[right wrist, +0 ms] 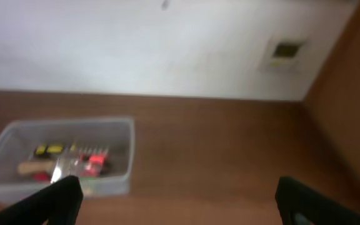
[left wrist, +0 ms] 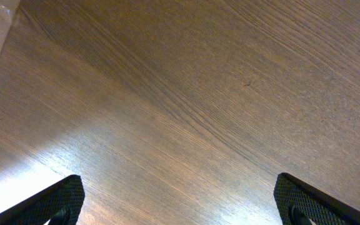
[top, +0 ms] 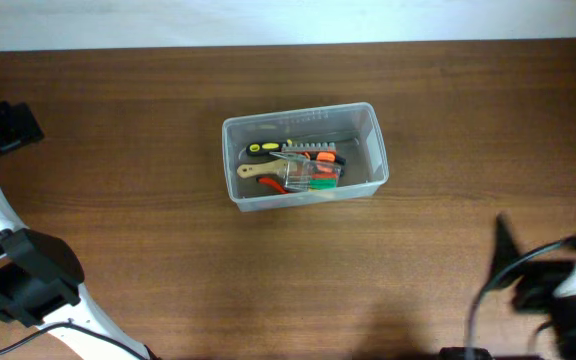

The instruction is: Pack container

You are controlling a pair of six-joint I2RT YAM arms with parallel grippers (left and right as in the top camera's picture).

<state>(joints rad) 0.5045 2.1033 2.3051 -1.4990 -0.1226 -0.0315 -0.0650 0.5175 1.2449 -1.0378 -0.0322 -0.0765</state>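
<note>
The clear plastic container (top: 373,150) stands in the middle of the wooden table. It holds several hand tools: a yellow-and-black tool (top: 264,149), a wooden-handled tool, red and orange pieces and a small clear case of bits (top: 313,172). The container also shows at the lower left of the blurred right wrist view (right wrist: 114,131). My left gripper (left wrist: 179,200) is open and empty over bare wood at the table's left. My right gripper (right wrist: 179,200) is open and empty at the right front, well away from the container.
The left arm (top: 23,275) sits at the front left edge and the right arm (top: 558,285) at the front right. A white wall (right wrist: 167,44) with a small outlet plate (right wrist: 285,51) runs behind the table.
</note>
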